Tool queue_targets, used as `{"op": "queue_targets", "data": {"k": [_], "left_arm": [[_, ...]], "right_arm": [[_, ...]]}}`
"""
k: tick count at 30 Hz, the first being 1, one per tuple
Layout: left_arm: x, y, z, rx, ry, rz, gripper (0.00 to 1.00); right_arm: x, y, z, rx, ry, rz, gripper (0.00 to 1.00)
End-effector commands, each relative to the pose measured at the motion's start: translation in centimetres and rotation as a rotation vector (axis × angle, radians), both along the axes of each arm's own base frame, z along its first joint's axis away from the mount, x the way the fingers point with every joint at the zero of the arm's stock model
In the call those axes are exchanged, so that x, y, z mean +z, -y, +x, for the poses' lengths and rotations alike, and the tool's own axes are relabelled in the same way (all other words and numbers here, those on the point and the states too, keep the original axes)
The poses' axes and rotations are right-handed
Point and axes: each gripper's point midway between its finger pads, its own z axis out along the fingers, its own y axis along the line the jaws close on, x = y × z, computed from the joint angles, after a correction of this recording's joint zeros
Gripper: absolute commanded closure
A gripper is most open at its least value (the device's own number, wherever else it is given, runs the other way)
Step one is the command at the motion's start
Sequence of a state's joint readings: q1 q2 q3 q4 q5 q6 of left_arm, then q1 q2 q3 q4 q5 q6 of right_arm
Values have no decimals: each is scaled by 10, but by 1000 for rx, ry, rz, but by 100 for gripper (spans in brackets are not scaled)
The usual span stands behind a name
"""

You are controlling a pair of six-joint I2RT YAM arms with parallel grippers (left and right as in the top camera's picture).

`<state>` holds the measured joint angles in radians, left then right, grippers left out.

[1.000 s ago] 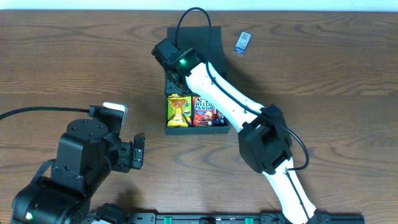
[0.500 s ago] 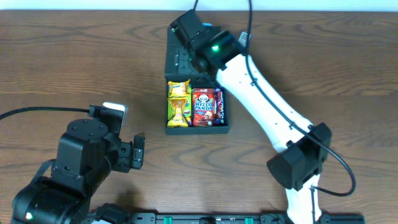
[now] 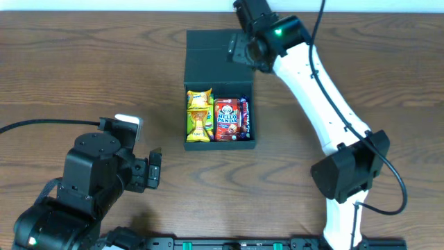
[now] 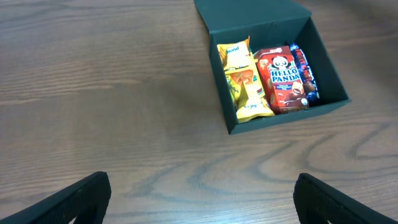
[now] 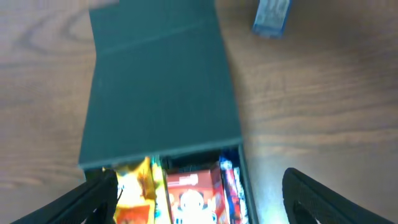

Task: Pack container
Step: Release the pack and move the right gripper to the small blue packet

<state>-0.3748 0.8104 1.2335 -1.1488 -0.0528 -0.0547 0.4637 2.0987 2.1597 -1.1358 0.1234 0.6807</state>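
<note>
The black container (image 3: 219,145) sits mid-table with its hinged lid (image 3: 218,59) folded back behind it. Inside lie a yellow packet (image 3: 199,115), a red Hello Panda box (image 3: 227,119) and a dark blue bar (image 3: 243,118). My right gripper (image 3: 243,50) hangs open over the lid's back right part. In the right wrist view the right gripper (image 5: 199,199) holds nothing, with the lid (image 5: 161,93) under it. My left gripper (image 3: 154,170) rests open at the front left. In the left wrist view the left gripper (image 4: 202,202) is well short of the container (image 4: 286,117).
A small blue packet (image 5: 272,15) lies on the wood behind and to the right of the container; the right arm hides it from overhead. The right arm (image 3: 326,104) stretches across the table's right side. The left arm's bulk (image 3: 90,187) fills the front left corner.
The right arm has swung from over the container toward its back right and its jaws have widened. The lid now lies open behind the container. The left arm has not moved.
</note>
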Motion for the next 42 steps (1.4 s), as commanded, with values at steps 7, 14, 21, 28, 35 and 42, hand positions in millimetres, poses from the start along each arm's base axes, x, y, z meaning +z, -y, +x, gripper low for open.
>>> {"op": "queue_targets", "data": {"k": [7,14,21,28,35,42], "left_arm": [[-1,-2,0,11,-3,6,5],[-1,-2,0,11,-4,5,5],[-1,-2,0,11,-4,5,5],[-2,-2,0,11,-4,5,5],[-1,-2,0,11,-3,6,5],[-2,-2,0,11,-4,6,5]], "right_arm": [[1,35,49,-60,99,27,14],[-32,55,86,-107,118,37,15],[-74,67,122,-137,145,53,13],[-103,81,149,-176,192,50,10],[-136,81,161,-183,195,46,3],[-150,83,165,-197,196,36,2]]}}
